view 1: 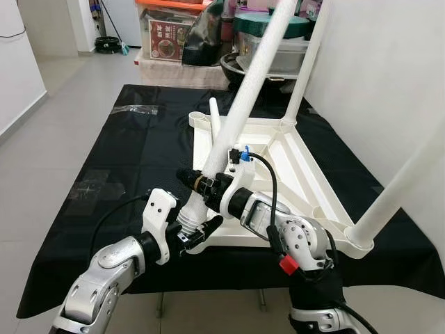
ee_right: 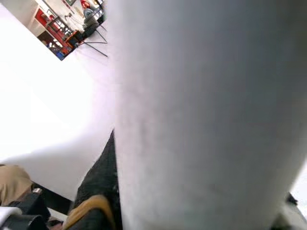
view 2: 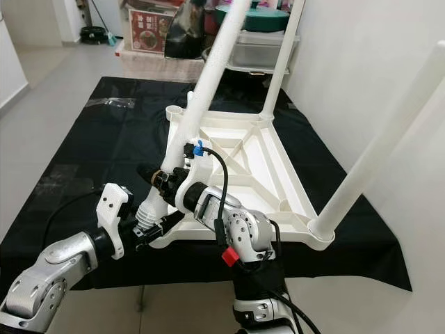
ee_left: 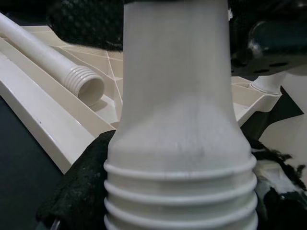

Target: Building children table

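A white children's table top [view 1: 299, 163] lies upside down on a black-covered table [view 1: 132, 149]. Two white legs stand in its far right corner [view 1: 306, 66] and near right corner [view 1: 400, 184]. A third white leg [view 1: 245, 94] leans steeply over the near left corner, its threaded end [ee_left: 180, 191] low by the corner socket. My left gripper [view 1: 199, 233] is shut on that threaded end. Higher on the same leg, my right gripper [view 1: 203, 183] is shut around the shaft [ee_right: 206, 115]. A loose leg [view 1: 215, 120] lies on the top's underside, also seen as a threaded tube [ee_left: 57, 64].
Storage boxes and bins [view 1: 174, 31] crowd the floor behind the table. A white wall [view 1: 389, 76] runs close along the right side. Tiled floor [view 1: 49, 139] opens to the left. A clear plastic scrap [view 1: 135, 109] lies on the cloth's far left.
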Controlling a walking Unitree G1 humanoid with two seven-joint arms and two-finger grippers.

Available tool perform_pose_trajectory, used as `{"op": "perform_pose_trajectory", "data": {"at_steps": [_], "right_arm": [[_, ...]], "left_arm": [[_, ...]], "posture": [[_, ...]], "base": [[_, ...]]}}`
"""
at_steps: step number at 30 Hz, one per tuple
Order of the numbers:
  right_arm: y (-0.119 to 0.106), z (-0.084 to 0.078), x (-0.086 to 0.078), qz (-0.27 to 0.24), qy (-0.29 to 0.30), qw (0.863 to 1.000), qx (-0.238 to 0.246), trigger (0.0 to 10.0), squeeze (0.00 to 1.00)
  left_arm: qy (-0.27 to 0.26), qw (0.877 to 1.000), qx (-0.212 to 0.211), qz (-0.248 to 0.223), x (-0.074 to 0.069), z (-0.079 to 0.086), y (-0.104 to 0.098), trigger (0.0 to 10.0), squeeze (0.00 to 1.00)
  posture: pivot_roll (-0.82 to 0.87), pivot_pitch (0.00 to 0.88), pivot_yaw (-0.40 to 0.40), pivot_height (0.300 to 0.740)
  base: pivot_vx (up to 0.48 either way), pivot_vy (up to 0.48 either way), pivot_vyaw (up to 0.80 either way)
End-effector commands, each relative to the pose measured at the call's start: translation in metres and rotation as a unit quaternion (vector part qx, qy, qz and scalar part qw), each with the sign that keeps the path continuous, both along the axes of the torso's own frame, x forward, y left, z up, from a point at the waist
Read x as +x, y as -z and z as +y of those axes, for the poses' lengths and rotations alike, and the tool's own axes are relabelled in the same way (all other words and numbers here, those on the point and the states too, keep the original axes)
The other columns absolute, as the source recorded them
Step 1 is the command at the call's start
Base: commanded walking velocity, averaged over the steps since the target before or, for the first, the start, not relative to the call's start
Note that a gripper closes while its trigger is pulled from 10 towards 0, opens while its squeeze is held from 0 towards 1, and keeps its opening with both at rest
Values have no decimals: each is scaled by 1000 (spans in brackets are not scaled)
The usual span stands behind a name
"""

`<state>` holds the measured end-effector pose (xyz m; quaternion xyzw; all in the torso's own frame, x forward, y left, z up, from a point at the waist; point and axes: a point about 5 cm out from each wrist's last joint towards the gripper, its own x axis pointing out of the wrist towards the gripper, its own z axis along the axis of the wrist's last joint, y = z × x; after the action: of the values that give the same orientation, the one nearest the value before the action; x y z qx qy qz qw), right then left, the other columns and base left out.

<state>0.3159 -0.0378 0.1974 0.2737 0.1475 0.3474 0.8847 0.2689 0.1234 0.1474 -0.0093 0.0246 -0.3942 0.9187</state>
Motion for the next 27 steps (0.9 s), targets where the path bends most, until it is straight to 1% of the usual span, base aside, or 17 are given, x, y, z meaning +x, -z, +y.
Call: {"op": "perform_pose_trajectory", "data": {"at_steps": [1, 11, 12, 13, 14, 18, 19, 24, 25, 27], "right_arm": [[10, 12, -5, 34, 21, 998, 40, 0, 0], [5, 14, -5, 26, 16, 999, 45, 0, 0], [4, 15, -5, 22, 11, 999, 41, 3020, 0], [3, 16, -5, 19, 7, 999, 38, 3020, 0], [1, 16, -5, 18, 4, 999, 37, 10000, 0], [-4, 16, -4, 11, 2, 999, 37, 10000, 0], [-6, 15, -3, 10, 4, 999, 40, 10000, 1000], [-9, 11, 3, 3, 20, 1000, 23, 10000, 1000], [-9, 11, 3, 3, 18, 1000, 25, 10000, 0], [-11, 11, 4, 2, 16, 999, 31, 10000, 0]], "left_arm": [[13, 1000, -1, -24, -2, -2, -5, 10000, 0], [13, 1000, 5, -25, -2, -1, -4, 10000, 0], [14, 1000, 6, -26, -2, -2, -3, 10000, 0], [14, 1000, 6, -26, -3, -2, -3, 10000, 0], [14, 1000, 6, -26, -3, -2, -3, 10000, 0], [16, 1000, 6, -26, -3, -3, -2, 10000, 0], [16, 1000, 6, -26, -3, -3, -2, 10000, 0], [18, 999, 7, -25, -4, -4, -1, 10000, 0], [19, 999, 8, -25, -4, -3, -1, 10000, 0], [19, 1000, 8, -24, -5, -3, -1, 10000, 0]], "posture": [[66, 0, -107, 740], [68, 0, -109, 740], [67, 0, -108, 740], [67, 0, -108, 740], [64, 0, -107, 740], [63, 0, -108, 740], [63, 0, -108, 740], [65, 0, -110, 740], [65, 0, -110, 740], [65, 0, -110, 740]], "base": [[0, 0, 0], [0, 0, 0], [0, 0, 0], [0, 0, 0], [0, 0, 0], [0, 0, 0], [0, 0, 0], [0, 0, 0], [0, 0, 0], [0, 0, 0]]}}
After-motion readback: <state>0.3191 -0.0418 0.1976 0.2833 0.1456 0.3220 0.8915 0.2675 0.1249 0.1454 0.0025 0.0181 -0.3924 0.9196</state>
